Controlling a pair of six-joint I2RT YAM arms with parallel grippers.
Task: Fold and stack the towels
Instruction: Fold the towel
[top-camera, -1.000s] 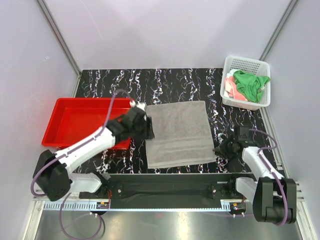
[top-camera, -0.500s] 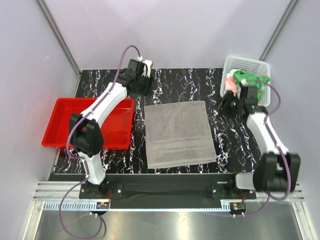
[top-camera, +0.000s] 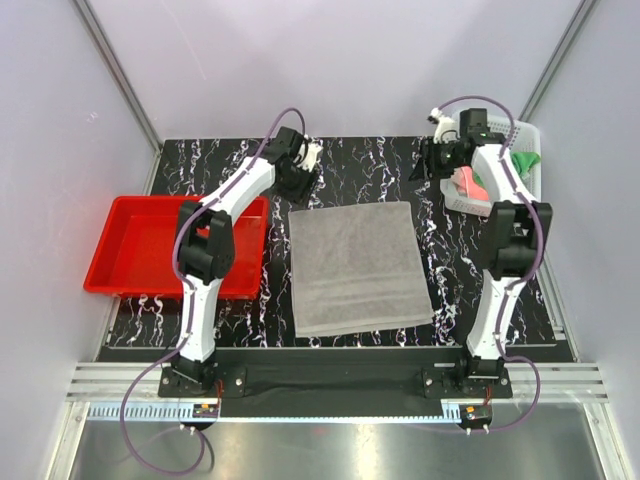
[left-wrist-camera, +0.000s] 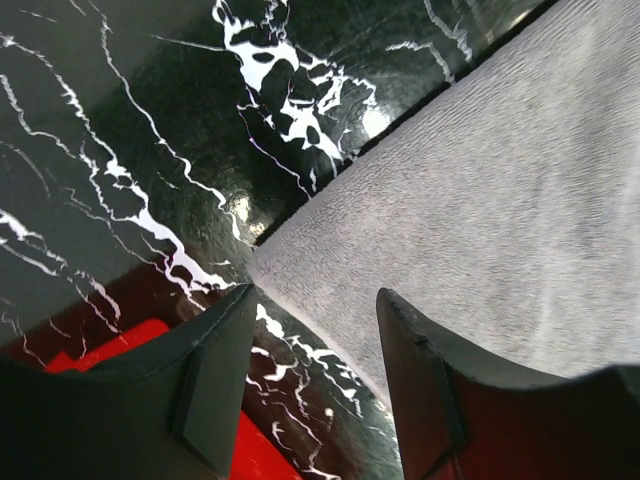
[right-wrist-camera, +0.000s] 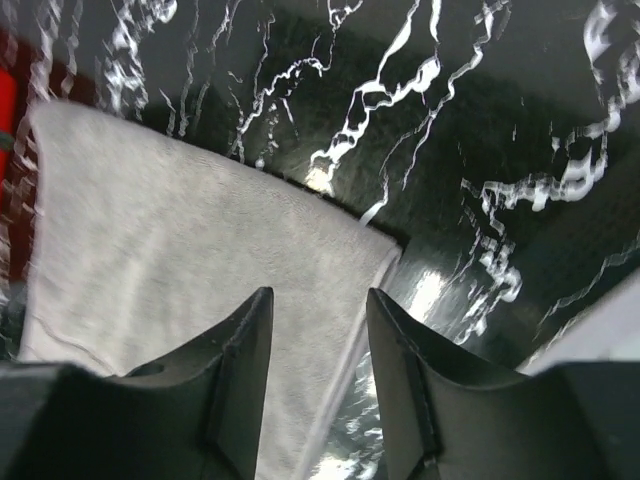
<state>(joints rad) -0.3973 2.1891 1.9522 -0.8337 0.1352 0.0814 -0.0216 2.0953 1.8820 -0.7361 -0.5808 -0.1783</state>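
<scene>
Grey towel (top-camera: 358, 266): matt, nubbly terry cloth. Bench (top-camera: 370, 165): glossy black, white-veined. Tray (top-camera: 130, 255) left of towel: smooth red plastic, shiny. Basket (top-camera: 522, 128): white perforated plastic.

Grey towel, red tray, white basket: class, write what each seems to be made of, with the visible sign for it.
Grey towel: soft terry-like cloth, matte; nubby surface, woven bands.
Red tray: likely plastic, glossy; smooth moulded walls catch light.
White basket: likely plastic; perforated lattice walls.
</scene>
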